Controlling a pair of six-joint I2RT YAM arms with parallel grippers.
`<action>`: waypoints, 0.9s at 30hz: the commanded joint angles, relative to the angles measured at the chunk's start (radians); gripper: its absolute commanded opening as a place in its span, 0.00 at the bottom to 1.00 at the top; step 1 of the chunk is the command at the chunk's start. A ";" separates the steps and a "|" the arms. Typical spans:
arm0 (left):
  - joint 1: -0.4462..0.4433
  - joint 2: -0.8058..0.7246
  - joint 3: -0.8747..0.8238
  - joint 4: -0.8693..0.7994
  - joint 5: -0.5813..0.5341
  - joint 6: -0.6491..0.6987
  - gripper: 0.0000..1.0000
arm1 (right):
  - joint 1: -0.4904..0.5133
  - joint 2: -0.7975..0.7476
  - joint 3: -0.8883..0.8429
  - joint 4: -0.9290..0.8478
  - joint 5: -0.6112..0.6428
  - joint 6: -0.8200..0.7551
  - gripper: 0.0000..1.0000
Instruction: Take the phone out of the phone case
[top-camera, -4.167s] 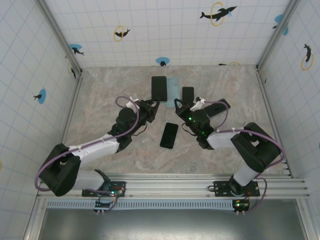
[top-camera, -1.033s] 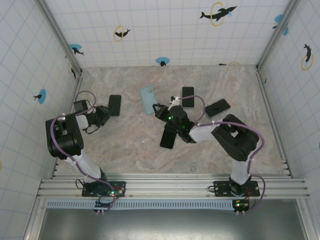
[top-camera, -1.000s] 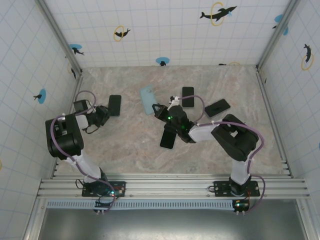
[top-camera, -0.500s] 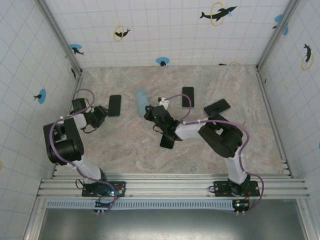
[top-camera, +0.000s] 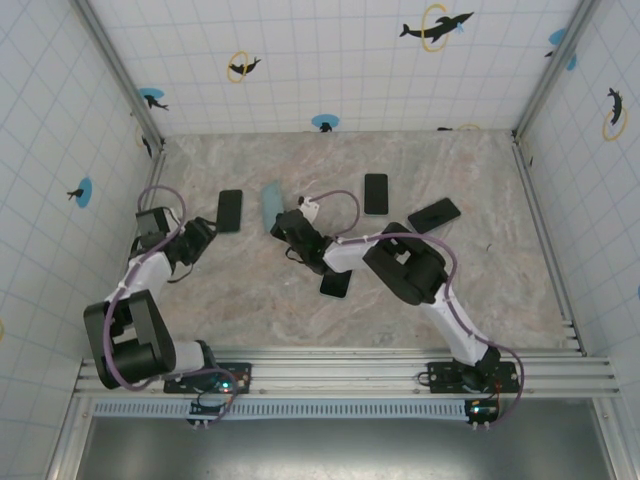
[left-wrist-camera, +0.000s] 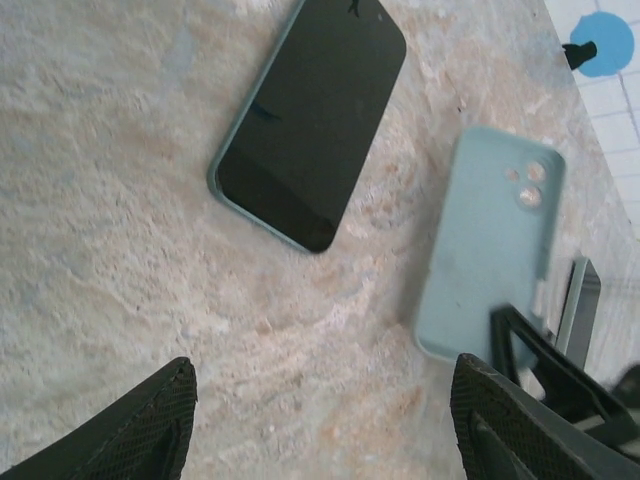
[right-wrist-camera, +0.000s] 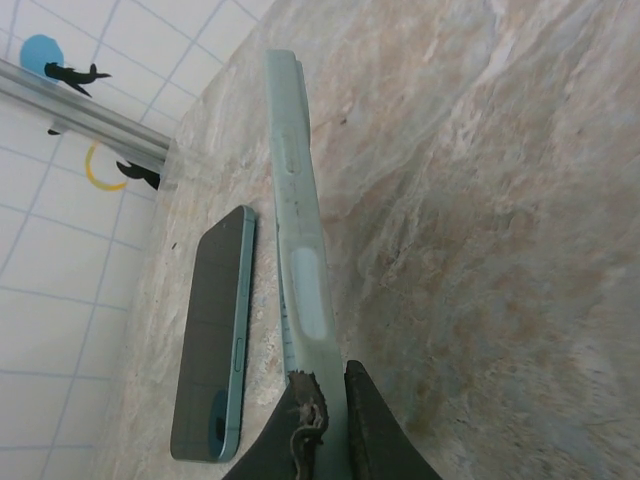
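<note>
The phone (top-camera: 230, 210) lies flat on the marble table, screen up, out of its case; in the left wrist view the phone (left-wrist-camera: 310, 120) shows a dark screen and teal edge. The pale blue phone case (top-camera: 270, 204) is empty and held on edge just right of the phone. My right gripper (top-camera: 288, 226) is shut on its lower end; the right wrist view has the case (right-wrist-camera: 298, 250) running up from the right gripper (right-wrist-camera: 325, 410), with the phone (right-wrist-camera: 215, 350) beside it. My left gripper (top-camera: 200, 236) stands open just short of the phone, and the left gripper (left-wrist-camera: 320, 425) has bare table between its fingers.
Three more dark phones lie on the table: one (top-camera: 376, 193) at the back centre, one (top-camera: 434, 214) angled to its right, one (top-camera: 336, 283) under the right forearm. Tiled walls close in the left, back and right sides.
The right arm has swung left, carrying the empty case up beside the phone. The left gripper has drawn back slightly from the phone and opened wider. The phone has stayed put.
</note>
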 joint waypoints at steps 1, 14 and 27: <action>0.004 -0.048 -0.026 -0.037 0.031 -0.001 0.69 | 0.012 0.058 0.069 0.021 -0.014 0.086 0.01; 0.005 -0.070 -0.051 -0.050 0.053 0.006 0.70 | 0.020 0.167 0.182 0.063 -0.067 0.254 0.09; 0.005 -0.061 -0.050 -0.047 0.077 0.008 0.70 | 0.026 0.187 0.230 0.087 -0.079 0.224 0.21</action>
